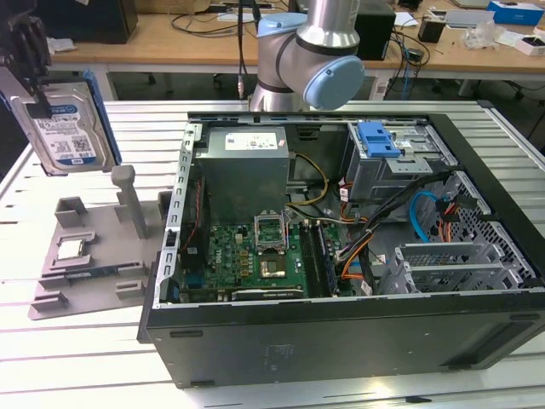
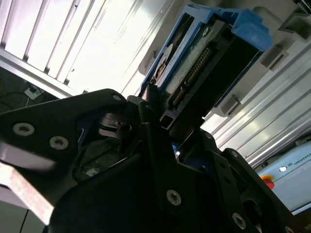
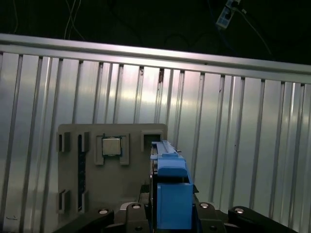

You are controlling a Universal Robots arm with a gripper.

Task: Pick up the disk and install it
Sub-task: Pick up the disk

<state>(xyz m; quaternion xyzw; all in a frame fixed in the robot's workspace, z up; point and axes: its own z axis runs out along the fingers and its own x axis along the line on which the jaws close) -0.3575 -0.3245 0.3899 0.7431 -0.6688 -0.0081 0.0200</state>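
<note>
While one end effector (image 1: pixel 36 85) clamps one disk (image 1: pixel 66 132), one grey holder (image 1: pixel 102 256) beneath, one chip (image 1: pixel 70 249) in it.

A robotics lab: an industrial robot arm (image 1: pixel 319 51) stands over a ribbed aluminium surface (image 1: pixel 85 366) carrying an open desktop computer case (image 1: pixel 341 341), its motherboard (image 1: pixel 255 256) exposed, beside a grey fixture plate (image 1: pixel 102 273). Behind, wooden desks (image 1: pixel 170 38) hold trailing cables (image 1: pixel 204 21) and boxes (image 1: pixel 515 12). In the first wrist view, a power strip (image 3: pixel 224 17) lies beyond the surface's edge.
</note>
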